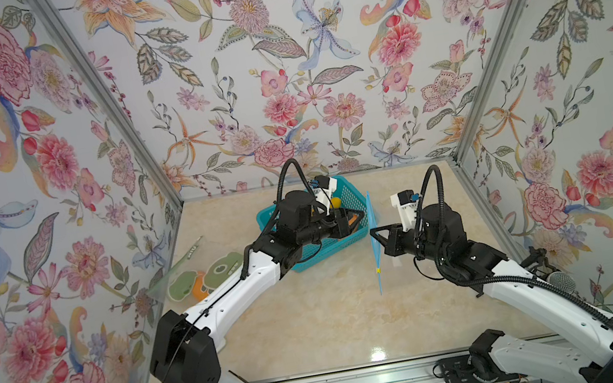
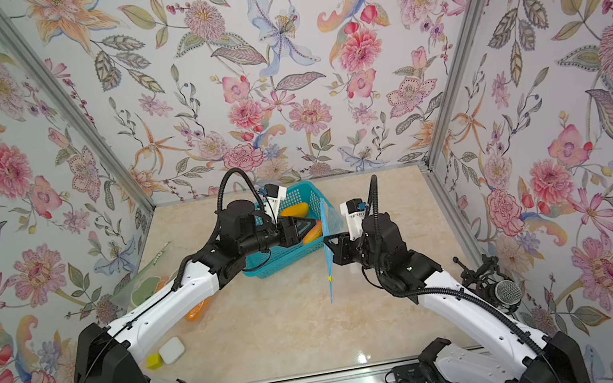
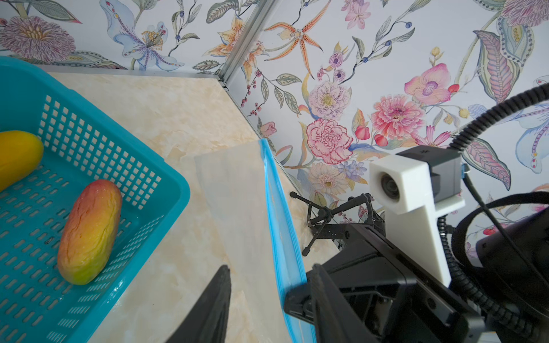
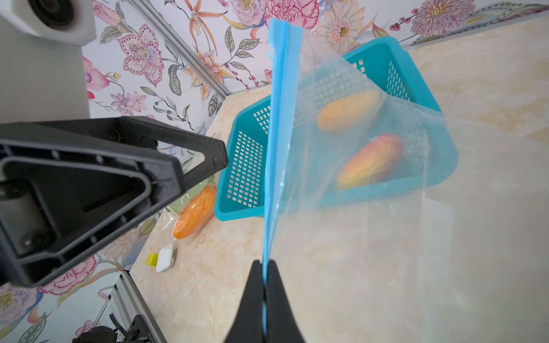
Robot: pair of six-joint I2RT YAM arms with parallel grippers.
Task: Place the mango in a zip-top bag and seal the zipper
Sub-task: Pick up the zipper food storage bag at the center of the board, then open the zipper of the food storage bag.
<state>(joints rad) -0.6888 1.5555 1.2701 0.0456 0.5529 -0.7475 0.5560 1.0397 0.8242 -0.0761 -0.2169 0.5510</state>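
Note:
A clear zip-top bag with a blue zipper strip (image 4: 274, 148) hangs upright right of the teal basket (image 3: 178, 184). My right gripper (image 4: 265, 267) is shut on that strip partway along it. In both top views the strip (image 1: 377, 256) (image 2: 329, 269) shows edge-on. Two mangoes lie in the basket, a red-orange-green mango (image 3: 89, 231) and a yellow mango (image 3: 17, 157). The right wrist view sees both through the bag film. My left gripper (image 3: 270, 297) is open over the basket's right end, fingertips just short of the strip. It holds nothing.
Against the left wall lie a bag with an orange mango (image 2: 198, 309) inside and green-printed bags (image 1: 221, 270). A white pad (image 2: 171, 350) and a yellow block (image 2: 153, 360) sit near the left arm's base. A microphone on a stand (image 2: 507, 291) stands by the right wall.

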